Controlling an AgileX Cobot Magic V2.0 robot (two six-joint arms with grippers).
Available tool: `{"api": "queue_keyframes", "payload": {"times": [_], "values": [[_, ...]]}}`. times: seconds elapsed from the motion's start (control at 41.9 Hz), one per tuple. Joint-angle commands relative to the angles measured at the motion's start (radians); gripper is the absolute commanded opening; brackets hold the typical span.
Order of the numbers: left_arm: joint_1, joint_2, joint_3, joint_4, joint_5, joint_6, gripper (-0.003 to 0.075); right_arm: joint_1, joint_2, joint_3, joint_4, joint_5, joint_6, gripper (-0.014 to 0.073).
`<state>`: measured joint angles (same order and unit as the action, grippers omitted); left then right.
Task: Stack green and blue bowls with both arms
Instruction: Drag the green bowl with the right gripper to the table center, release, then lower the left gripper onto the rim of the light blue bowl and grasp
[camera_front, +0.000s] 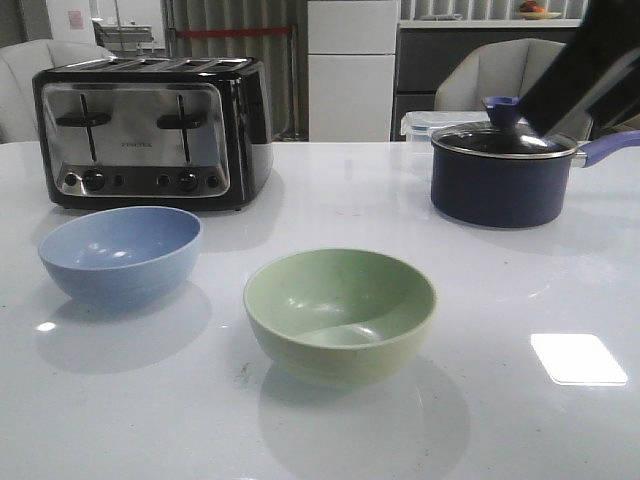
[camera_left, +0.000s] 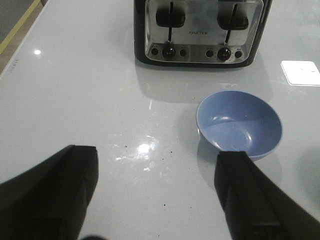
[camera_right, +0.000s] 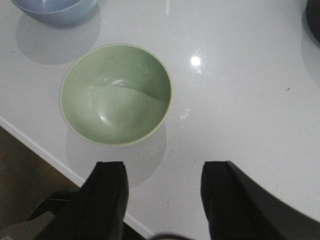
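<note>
The blue bowl (camera_front: 120, 254) stands upright and empty on the white table at the left, in front of the toaster. The green bowl (camera_front: 340, 312) stands upright and empty near the table's middle front, apart from the blue one. In the left wrist view my left gripper (camera_left: 157, 160) is open and empty above the table, with the blue bowl (camera_left: 239, 123) beside one finger. In the right wrist view my right gripper (camera_right: 162, 172) is open and empty above the table near its edge, close to the green bowl (camera_right: 116, 93); the blue bowl (camera_right: 55, 10) shows further off.
A black-and-chrome toaster (camera_front: 150, 130) stands at the back left. A dark navy lidded saucepan (camera_front: 505, 170) with a handle stands at the back right, with part of a dark arm (camera_front: 580, 70) above it. The table edge (camera_right: 40, 145) runs close to the right gripper.
</note>
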<state>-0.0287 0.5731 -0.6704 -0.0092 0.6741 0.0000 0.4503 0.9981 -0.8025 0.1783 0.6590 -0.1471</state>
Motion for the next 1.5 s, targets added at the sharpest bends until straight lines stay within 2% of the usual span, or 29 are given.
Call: {"api": "queue_keyframes", "payload": {"times": [0.0,0.167,0.358,0.477,0.764,0.979,1.48], "values": [[-0.008,0.008,-0.027,0.000,-0.081,0.000,0.0548,0.001,-0.133,0.018,-0.004,-0.015,-0.011,0.0447],[-0.008,0.008,-0.027,0.000,-0.081,0.000,0.0548,0.001,-0.289,0.093,-0.004,0.039,-0.011,0.0447],[-0.008,0.010,-0.027,0.000,-0.096,0.000,0.0547,0.001,-0.383,0.138,-0.004,0.049,-0.011,0.0447],[-0.008,0.044,-0.045,0.000,-0.100,0.098,0.0547,0.001,-0.391,0.138,-0.004,0.042,-0.011,0.0447],[-0.068,0.278,-0.222,-0.011,0.040,0.100,0.0547,0.001,-0.391,0.138,-0.004,0.041,-0.011,0.0447],[-0.121,0.473,-0.329,-0.011,0.075,0.100,0.0548,0.001,-0.391,0.138,-0.004,0.041,-0.011,0.0447],[-0.125,0.903,-0.578,-0.022,0.154,0.100,0.0547,0.001,-0.391,0.138,-0.004,0.042,-0.011,0.0447]]}}
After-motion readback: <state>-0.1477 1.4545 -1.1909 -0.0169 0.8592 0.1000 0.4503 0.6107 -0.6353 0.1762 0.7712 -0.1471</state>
